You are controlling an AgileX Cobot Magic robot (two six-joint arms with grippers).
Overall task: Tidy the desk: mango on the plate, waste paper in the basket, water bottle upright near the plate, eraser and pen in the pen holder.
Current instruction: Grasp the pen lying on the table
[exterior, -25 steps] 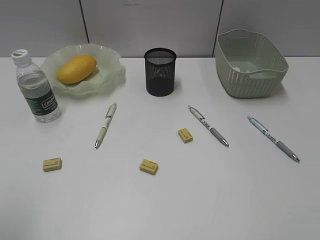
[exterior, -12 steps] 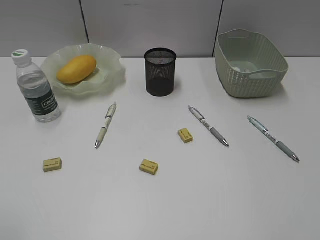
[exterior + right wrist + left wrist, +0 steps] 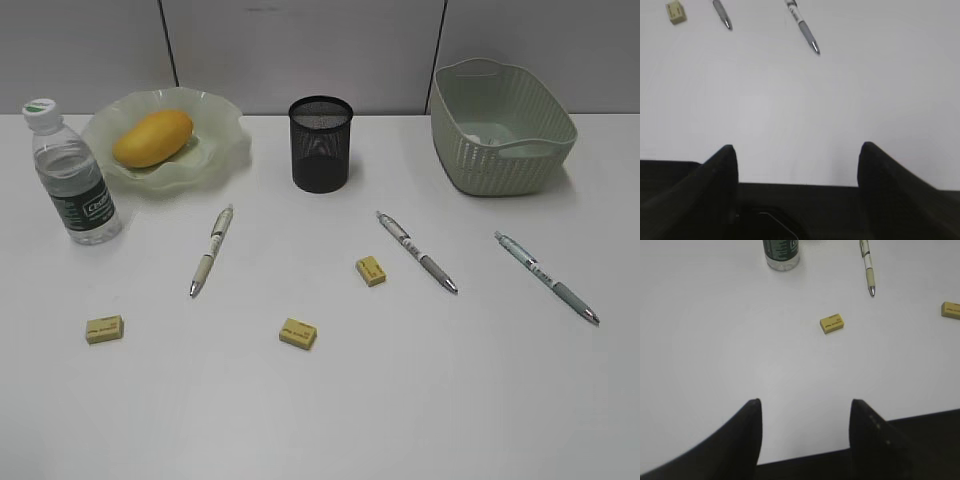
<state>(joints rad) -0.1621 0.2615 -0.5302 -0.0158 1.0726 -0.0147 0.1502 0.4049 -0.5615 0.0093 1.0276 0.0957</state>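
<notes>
The mango (image 3: pixel 152 138) lies on the ruffled green plate (image 3: pixel 226 143) at the back left. The water bottle (image 3: pixel 75 180) stands upright beside the plate. The black mesh pen holder (image 3: pixel 321 143) stands at the back middle and the basket (image 3: pixel 500 165) at the back right; something pale lies in the basket, but I cannot tell whether it is the waste paper. Three pens (image 3: pixel 211 250) (image 3: pixel 416 251) (image 3: pixel 546 276) and three yellow erasers (image 3: pixel 104 328) (image 3: pixel 298 333) (image 3: pixel 371 270) lie on the desk (image 3: pixel 400 410). My left gripper (image 3: pixel 805 402) and right gripper (image 3: pixel 797 147) are open and empty over the near edge.
The left wrist view shows an eraser (image 3: pixel 832 324), a pen tip (image 3: pixel 867 267) and the bottle's base (image 3: pixel 782 252) ahead of the jaws. The right wrist view shows two pens (image 3: pixel 802 27) (image 3: pixel 721 14) and an eraser (image 3: pixel 676 11) far ahead. Neither arm shows in the exterior view.
</notes>
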